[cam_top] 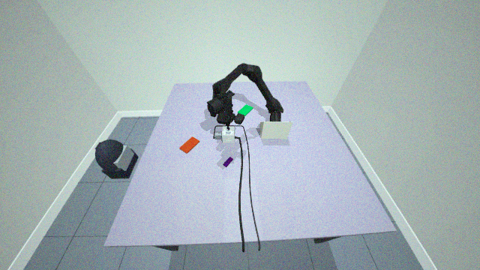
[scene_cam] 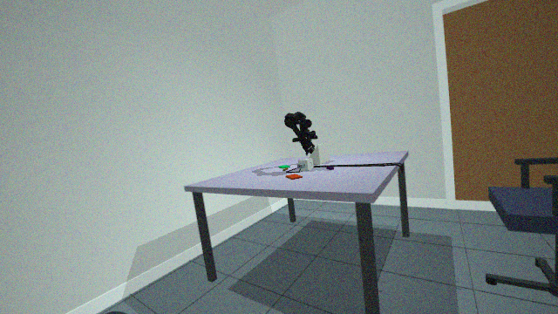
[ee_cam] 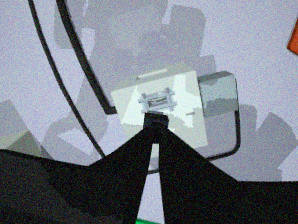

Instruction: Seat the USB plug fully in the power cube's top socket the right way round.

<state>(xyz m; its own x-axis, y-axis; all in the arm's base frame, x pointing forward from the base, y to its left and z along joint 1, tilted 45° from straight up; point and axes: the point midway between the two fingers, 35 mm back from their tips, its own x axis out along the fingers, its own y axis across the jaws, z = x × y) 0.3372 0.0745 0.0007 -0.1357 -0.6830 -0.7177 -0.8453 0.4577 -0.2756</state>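
Observation:
The white power cube point(cam_top: 228, 137) point(scene_cam: 307, 165) point(ee_cam: 195, 132) stands on the table, its socket point(ee_cam: 158, 101) facing up and visible in the wrist view. My gripper point(cam_top: 228, 124) point(scene_cam: 309, 151) point(ee_cam: 156, 135) is shut on the small dark USB plug point(ee_cam: 156, 119). The plug appears out of the socket, above the cube's top and beside the socket opening in the wrist view. The plug's right-way-round side cannot be told, as it is dark and the fingers hide much of it.
A grey block point(ee_cam: 218, 95) adjoins the cube's side. Black cables point(cam_top: 241, 187) point(ee_cam: 82, 55) run past it to the table's front edge. A cream panel point(cam_top: 276, 130) stands by the arm base. Orange point(cam_top: 190, 145), green point(cam_top: 245, 110) and purple point(cam_top: 228, 162) pieces lie around.

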